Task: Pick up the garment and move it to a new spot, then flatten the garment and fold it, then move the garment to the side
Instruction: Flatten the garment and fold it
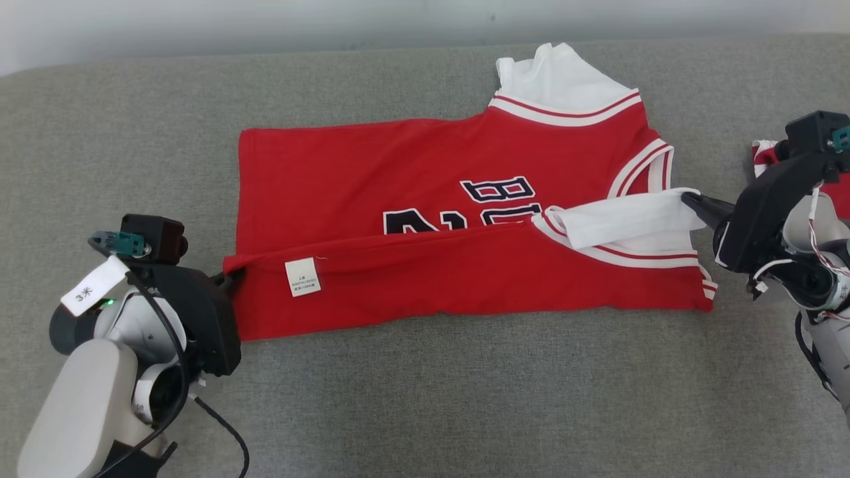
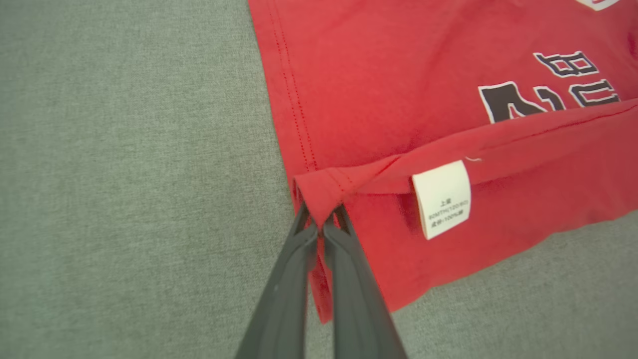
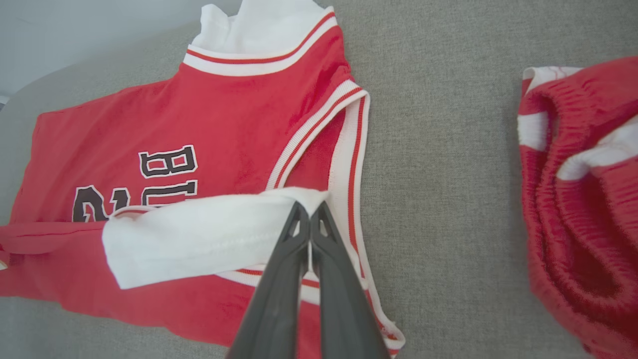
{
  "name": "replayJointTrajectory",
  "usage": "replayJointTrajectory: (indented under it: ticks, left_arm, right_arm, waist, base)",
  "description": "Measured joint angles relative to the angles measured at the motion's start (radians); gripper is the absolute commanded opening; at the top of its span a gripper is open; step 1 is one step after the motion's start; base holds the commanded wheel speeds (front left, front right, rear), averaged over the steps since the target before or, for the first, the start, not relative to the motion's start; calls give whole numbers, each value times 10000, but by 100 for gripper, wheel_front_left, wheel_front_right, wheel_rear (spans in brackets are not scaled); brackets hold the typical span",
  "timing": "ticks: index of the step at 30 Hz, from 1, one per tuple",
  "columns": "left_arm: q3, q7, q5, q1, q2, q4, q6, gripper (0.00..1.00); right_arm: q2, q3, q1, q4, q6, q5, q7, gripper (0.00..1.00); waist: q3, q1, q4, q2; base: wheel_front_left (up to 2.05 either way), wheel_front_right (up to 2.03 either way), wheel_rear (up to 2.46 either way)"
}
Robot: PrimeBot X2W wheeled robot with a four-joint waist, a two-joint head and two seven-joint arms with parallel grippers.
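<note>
Sideways, the garment [image 1: 398,172] runs left-right, neck rightward, left jaws pinching its hem [image 2: 319,192], right jaws its flap [image 3: 199,234].

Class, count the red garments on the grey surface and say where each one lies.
2. The jersey lies across the middle, its ends pinched by the left gripper and right gripper. The bunched red garment lies at the robot's right, partly hidden.

From the head we look down on the red jersey [image 1: 398,172] across the grey fabric surface [image 1: 425,398]. Our wrist cameras sit close, looking along the left fingers [image 2: 284,279] at its hem and the right fingers [image 3: 279,289] at its sleeve. All share the black lettering [image 1: 498,190].
</note>
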Motion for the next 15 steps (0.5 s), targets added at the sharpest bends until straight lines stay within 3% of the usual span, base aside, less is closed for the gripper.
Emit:
replayJointTrajectory:
  ticks: [5, 7, 8, 15]
  left_arm:
    - [-249, -397, 33, -501, -46, 756, -2, 0]
    - [-295, -520, 50, -720, -75, 980, -2, 62]
    - [-301, -629, 100, -782, -98, 1076, -2, 100]
    - [-270, -1536, 113, -726, -148, 1622, -2, 100]
  right_arm:
    - [242, 138, -546, 811, 180, -276, -431, 2]
    - [291, 161, -646, 1060, 251, -347, -612, 97]
    - [313, 182, -675, 1162, 318, -389, -696, 100]
    - [393, 190, -703, 1699, 616, -476, -1532, 100]
  waist:
    - [276, 0, -141, 0]
    - [321, 1, -175, 0]
    - [331, 1, -186, 0]
    - [134, -1, -201, -1]
  base:
    - [0, 0, 0]
    - [0, 0, 0]
    - [0, 0, 0]
    - [0, 0, 0]
